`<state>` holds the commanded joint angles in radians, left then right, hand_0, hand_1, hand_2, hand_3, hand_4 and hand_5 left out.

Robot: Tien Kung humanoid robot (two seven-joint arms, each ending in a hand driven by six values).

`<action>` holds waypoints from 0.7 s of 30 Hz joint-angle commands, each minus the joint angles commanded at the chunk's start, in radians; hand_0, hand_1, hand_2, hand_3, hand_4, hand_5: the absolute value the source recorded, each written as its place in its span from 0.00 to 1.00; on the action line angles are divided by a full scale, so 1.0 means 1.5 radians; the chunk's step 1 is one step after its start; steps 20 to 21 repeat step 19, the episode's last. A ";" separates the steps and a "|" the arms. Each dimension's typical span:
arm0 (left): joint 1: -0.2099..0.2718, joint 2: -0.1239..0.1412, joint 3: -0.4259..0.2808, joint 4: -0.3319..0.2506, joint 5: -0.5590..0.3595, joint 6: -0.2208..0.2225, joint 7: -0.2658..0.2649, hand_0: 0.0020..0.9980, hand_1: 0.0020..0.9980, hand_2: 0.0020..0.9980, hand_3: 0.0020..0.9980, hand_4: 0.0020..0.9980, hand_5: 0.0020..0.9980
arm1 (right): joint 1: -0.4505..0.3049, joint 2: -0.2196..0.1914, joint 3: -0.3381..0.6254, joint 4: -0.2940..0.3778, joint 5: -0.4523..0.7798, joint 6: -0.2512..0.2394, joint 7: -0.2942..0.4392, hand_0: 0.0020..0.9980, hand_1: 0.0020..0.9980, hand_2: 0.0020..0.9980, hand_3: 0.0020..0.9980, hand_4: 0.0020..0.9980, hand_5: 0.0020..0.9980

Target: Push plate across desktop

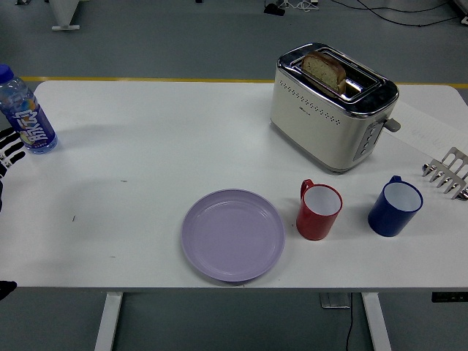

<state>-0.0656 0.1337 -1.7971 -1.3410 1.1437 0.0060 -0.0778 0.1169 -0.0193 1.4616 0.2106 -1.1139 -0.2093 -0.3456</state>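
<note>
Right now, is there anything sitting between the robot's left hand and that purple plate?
No. In the head view, only bare white table lies between the left hand and the purple plate.

Left hand [9,155] at frame edge, black fingers [12,150] with white bands
</note>
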 joint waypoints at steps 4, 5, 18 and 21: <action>-0.007 0.002 0.003 0.002 0.000 -0.001 -0.002 0.76 0.76 0.75 0.71 0.57 1.00 | -0.002 0.001 0.005 0.001 -0.005 -0.002 -0.001 0.64 0.60 0.68 0.76 0.47 0.52; -0.008 0.003 0.004 0.002 0.000 -0.001 -0.001 0.75 0.75 0.74 0.71 0.57 1.00 | -0.002 0.001 0.006 0.001 -0.007 -0.002 -0.002 0.64 0.60 0.68 0.76 0.47 0.52; -0.001 0.002 -0.010 0.005 -0.002 -0.001 0.000 0.75 0.75 0.74 0.71 0.57 1.00 | -0.003 0.003 0.003 0.003 -0.006 -0.002 -0.007 0.64 0.60 0.68 0.76 0.47 0.52; -0.002 0.001 -0.010 0.005 -0.002 -0.002 0.000 0.75 0.75 0.74 0.71 0.57 1.00 | -0.003 0.003 0.003 0.003 -0.006 -0.002 -0.007 0.64 0.60 0.68 0.76 0.47 0.52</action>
